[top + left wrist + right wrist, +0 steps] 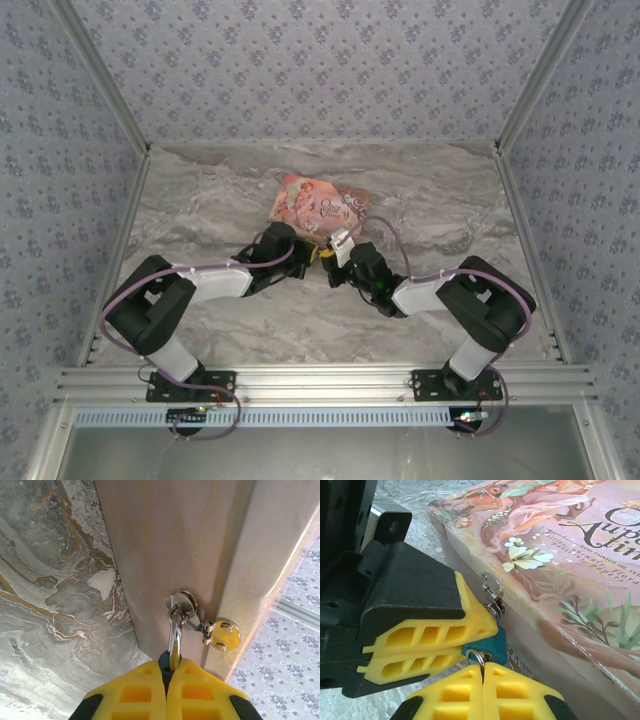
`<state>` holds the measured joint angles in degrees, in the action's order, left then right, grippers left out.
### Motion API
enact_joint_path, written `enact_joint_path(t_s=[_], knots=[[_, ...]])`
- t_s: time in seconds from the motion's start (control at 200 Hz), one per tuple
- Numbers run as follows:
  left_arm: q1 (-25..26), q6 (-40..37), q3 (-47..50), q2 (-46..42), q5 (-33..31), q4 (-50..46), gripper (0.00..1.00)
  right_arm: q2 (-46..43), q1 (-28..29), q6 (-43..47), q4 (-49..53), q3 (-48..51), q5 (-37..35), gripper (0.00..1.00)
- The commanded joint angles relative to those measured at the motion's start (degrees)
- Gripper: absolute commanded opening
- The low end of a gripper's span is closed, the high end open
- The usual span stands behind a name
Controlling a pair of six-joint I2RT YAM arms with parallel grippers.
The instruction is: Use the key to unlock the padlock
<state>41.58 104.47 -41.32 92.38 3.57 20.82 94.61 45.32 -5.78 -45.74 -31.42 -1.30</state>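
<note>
Left gripper [168, 670] clamps the padlock [492, 642] at the pink box's [560, 555] near edge. Its shackle points far, through the hasp [182, 602]. Right gripper [482, 676] pinches the key [481, 666] at its near end.

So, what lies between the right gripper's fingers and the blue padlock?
Only the key: in the right wrist view its silvery ring sits in that short gap, pinched by the right fingers below and meeting the padlock above.

The padlock shackle [175, 630] is polished metal, the box [555, 545] glossy.
</note>
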Motion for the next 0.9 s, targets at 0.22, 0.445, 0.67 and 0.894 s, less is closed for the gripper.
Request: enact_joint_path(t_s=[0.22,0.445,0.67,0.894], knots=[[3.22,-2.61,-3.19,-0.7,12.53,0.17,0.0,4.99,0.82,14.41,1.43,-4.95,-1.93,0.0],[3.31,-5.15,-4.82,-0.36,15.77,-0.56,0.0,6.01,-0.74,20.13,2.67,-7.51,1.37,0.0],[3.22,-4.58,-4.32,-0.21,14.36,0.03,0.0,3.87,-2.16,8.85,1.61,-5.1,1.81,0.0],[2.55,-4.71,-3.62,0.36,13.59,-0.08,0.13,3.27,-0.68,4.77,3.19,-3.32,-2.23,0.0]])
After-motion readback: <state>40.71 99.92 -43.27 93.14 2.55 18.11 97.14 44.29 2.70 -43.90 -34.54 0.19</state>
